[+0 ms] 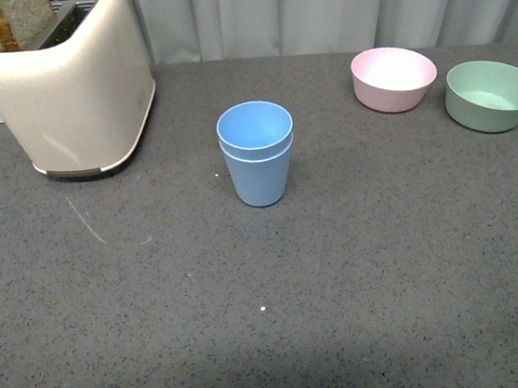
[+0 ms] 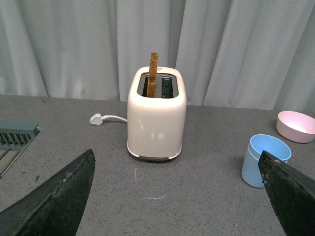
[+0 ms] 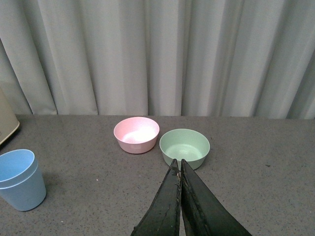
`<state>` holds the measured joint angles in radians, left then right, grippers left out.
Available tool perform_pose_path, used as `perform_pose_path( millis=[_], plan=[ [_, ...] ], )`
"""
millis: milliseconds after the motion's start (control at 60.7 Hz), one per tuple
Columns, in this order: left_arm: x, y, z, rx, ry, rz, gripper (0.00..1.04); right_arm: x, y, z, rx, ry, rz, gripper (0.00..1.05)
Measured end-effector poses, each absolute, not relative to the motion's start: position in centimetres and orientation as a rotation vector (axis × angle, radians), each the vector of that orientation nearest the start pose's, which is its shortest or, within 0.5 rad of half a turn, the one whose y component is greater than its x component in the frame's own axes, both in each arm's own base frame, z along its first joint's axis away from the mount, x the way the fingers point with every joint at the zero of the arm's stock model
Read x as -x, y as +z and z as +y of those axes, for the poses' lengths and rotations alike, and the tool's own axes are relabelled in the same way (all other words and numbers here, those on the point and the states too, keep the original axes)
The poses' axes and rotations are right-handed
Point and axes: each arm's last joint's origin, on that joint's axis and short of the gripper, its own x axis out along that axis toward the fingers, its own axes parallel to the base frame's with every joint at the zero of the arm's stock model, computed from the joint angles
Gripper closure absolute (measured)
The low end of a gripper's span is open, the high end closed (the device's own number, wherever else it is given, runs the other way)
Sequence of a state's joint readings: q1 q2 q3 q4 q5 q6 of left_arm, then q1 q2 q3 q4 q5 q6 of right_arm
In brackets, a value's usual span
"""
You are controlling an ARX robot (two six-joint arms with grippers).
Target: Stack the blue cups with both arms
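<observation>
The two blue cups (image 1: 257,154) stand nested, one inside the other, upright in the middle of the grey table. They also show in the left wrist view (image 2: 263,161) and in the right wrist view (image 3: 19,180). No arm shows in the front view. My left gripper (image 2: 177,169) is open and empty, its jaws wide apart, away from the cups and facing the toaster. My right gripper (image 3: 178,163) is shut and empty, its jaws pressed together, pointing toward the bowls.
A cream toaster (image 1: 73,79) with a slice of toast stands at the back left, its plug (image 2: 97,118) lying to the left of it. A pink bowl (image 1: 394,77) and a green bowl (image 1: 494,94) sit at the back right. Grey curtains hang behind the table.
</observation>
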<state>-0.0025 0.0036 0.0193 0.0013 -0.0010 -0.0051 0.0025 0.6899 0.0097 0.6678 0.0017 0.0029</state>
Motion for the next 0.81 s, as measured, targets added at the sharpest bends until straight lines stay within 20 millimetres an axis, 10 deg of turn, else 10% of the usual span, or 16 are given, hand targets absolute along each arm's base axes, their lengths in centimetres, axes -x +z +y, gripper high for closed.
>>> perform_pose_path(
  millis=[807],
  plan=[
    [-9.7, 17.0, 0.0, 0.005, -0.001, -0.017, 0.07, -11.4, 16.8, 0.0, -0.003, 0.001, -0.007, 1.04]
  ],
)
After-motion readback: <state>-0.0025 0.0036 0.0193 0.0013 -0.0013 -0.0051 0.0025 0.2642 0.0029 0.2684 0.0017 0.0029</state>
